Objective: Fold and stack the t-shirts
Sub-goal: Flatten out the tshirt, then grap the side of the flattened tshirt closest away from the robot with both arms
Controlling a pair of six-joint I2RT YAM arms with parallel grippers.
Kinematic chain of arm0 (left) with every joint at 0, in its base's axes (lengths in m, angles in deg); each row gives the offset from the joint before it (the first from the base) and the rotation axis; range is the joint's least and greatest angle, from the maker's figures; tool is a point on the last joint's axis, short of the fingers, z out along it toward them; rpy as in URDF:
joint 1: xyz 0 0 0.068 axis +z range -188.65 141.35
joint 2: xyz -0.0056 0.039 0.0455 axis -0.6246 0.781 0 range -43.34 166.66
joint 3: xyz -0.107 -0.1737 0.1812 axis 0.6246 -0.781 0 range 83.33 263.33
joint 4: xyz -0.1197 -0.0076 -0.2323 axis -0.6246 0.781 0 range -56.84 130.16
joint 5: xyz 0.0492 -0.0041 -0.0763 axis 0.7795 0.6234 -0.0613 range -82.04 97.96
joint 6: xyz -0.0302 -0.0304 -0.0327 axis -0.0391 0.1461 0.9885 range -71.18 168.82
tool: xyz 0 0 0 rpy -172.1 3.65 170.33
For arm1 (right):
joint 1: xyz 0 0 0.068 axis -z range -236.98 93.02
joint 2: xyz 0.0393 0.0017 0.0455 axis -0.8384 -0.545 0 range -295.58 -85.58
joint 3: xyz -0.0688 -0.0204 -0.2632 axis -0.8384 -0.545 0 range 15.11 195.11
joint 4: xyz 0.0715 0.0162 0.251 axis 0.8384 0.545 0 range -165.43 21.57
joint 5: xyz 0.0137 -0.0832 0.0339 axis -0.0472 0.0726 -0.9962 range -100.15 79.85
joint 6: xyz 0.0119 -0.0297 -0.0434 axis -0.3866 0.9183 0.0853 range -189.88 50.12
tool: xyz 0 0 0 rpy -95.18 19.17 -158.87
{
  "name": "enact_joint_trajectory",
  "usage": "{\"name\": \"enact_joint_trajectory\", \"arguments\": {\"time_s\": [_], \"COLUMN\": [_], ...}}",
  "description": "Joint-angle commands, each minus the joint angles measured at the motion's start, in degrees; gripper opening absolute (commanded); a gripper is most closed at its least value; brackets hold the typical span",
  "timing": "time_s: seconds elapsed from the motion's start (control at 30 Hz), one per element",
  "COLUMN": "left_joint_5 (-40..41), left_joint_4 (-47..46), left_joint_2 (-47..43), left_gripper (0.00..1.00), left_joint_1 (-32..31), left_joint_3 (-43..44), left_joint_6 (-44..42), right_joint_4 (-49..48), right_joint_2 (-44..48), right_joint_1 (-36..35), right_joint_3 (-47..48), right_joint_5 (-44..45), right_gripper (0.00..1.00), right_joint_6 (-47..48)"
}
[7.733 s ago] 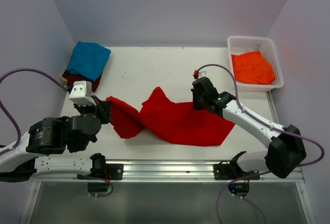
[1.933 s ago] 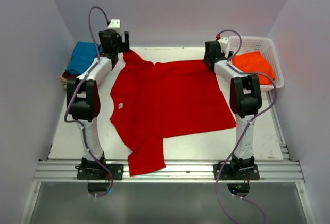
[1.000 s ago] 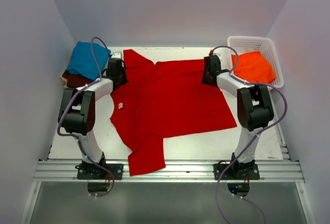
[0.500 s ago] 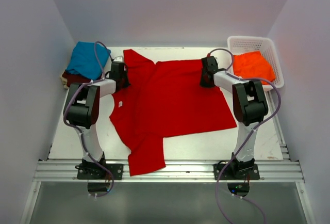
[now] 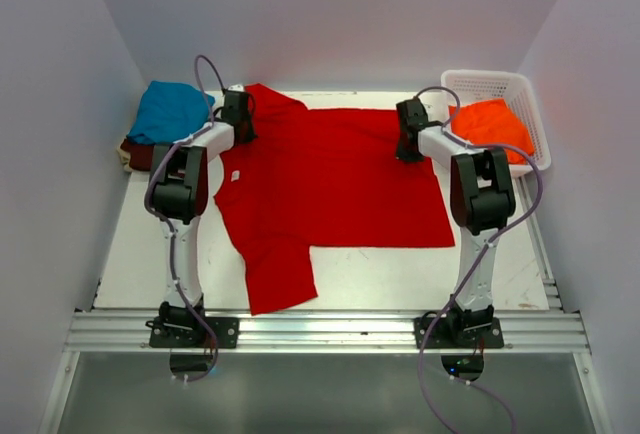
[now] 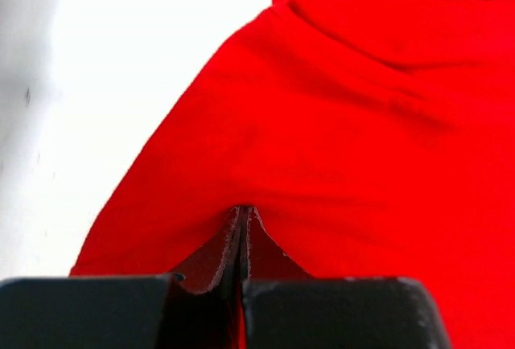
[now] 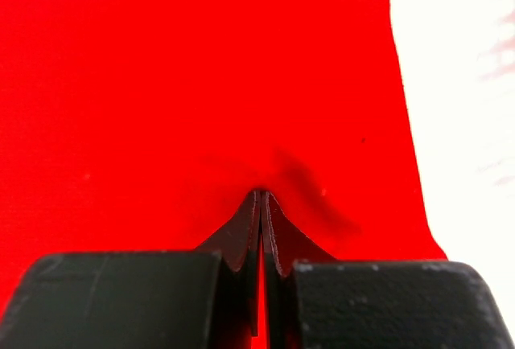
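Observation:
A bright red t-shirt (image 5: 335, 179) lies spread flat across the table, one sleeve reaching toward the near edge. My left gripper (image 5: 243, 128) is shut on its far left corner, pinching a small peak of red cloth (image 6: 322, 124) between the fingertips (image 6: 243, 214). My right gripper (image 5: 405, 146) is shut on the far right corner in the same way (image 7: 261, 198), with red cloth (image 7: 201, 67) filling the view. A teal blue t-shirt (image 5: 170, 111) lies folded on a dark maroon one (image 5: 138, 154) at the far left. An orange t-shirt (image 5: 490, 124) sits in the basket.
The white lattice basket (image 5: 500, 81) stands at the far right corner. Bare white table (image 5: 145, 244) shows left of the shirt and along the near edge. Grey walls close in on three sides, and an aluminium rail (image 5: 320, 329) holds both arm bases.
Both grippers have drawn the red t-shirt toward the far edge since half a second ago. The cloth is now flatter and its near hem lies straight.

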Motion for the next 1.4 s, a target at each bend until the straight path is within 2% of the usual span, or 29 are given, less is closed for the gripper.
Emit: {"name": "enact_joint_trajectory", "arguments": {"time_s": [0.0, 0.13, 0.2, 0.27, 0.33, 0.37, 0.4, 0.43, 0.47, 0.53, 0.57, 0.67, 0.83, 0.93, 1.1, 1.23, 1.37], "left_joint_5": [1.8, 1.9, 1.9, 1.1, 0.4, 0.1, -1.5, -2.2, -2.5, -6.1, -7.4, -10.6, -21.3, -22.0, -19.4, -21.5, -19.9], "left_joint_4": [7.3, 7.2, 3.2, -1.3, -4.4, -4.6, -4.0, -2.6, -0.8, 5.5, 7.4, 15.3, 26.3, 31.7, 41.1, 41.7, 40.9], "left_joint_2": [3.8, 1.8, -2.2, -11.2, -20.2, -23.1, -25.8, -31.0, -33.4, -39.5, -41.4, -48.8, -62.7, -71.7, -80.2, -82.5, -82.6], "left_gripper": [0.00, 0.00, 0.00, 0.00, 0.01, 0.13, 0.18, 0.22, 0.30, 0.40, 0.48, 0.56, 0.61, 0.62, 0.61, 0.57, 0.55], "left_joint_1": [1.0, 1.1, 1.0, 1.0, 0.9, 0.7, 0.3, 0.0, -0.4, -1.9, -2.3, -6.5, -11.8, -15.0, -19.4, -23.3, -28.8], "left_joint_3": [6.2, 8.7, 4.8, 0.4, -5.0, -6.9, -9.7, -11.2, -12.4, -17.7, -19.8, -29.9, -43.2, -47.1, -48.5, -53.8, -58.4], "left_joint_6": [-3.4, -5.3, -5.5, -5.5, -5.3, -5.1, -5.0, -4.8, -4.2, -2.4, -1.9, 0.5, 4.7, 9.7, 17.3, 21.9, 26.0], "right_joint_4": [3.2, 0.1, -6.1, -14.5, -17.1, -17.2, -16.5, -15.4, -12.0, -8.6, -5.9, -3.6, -1.1, 0.7, 0.4, -0.1, -0.3], "right_joint_2": [-2.8, -0.6, 3.0, 10.6, 17.9, 20.3, 22.1, 25.5, 27.1, 30.0, 32.8, 39.7, 48.3, 52.3, 55.8, 55.0, 54.0], "right_joint_1": [1.2, 1.2, 1.2, 1.0, 0.6, 0.4, -0.2, -0.8, -1.2, -3.4, -4.3, -7.3, -9.5, -9.7, -9.8, -9.8, -9.9], "right_joint_3": [3.7, 3.7, -0.7, -7.8, -11.3, -13.1, -13.7, -14.4, -14.5, -15.0, -16.1, -20.6, -27.2, -28.9, -31.0, -32.2, -33.8], "right_joint_5": [1.3, -3.2, -5.4, -8.8, -10.0, -10.8, -10.9, -10.8, -10.8, -9.8, -9.3, -7.3, -5.9, -5.6, -6.1, -5.9, -6.7], "right_gripper": [0.00, 0.00, 0.00, 0.00, 0.01, 0.10, 0.39, 0.49, 0.57, 0.66, 0.66, 0.68, 0.69, 0.70, 0.70, 0.70, 0.70], "right_joint_6": [0.2, 1.4, 1.9, 2.5, 3.2, 3.5, 3.7, 4.2, 4.6, 5.1, 5.2, 4.5, 2.7, 2.4, 1.3, 1.6, 0.9]}}
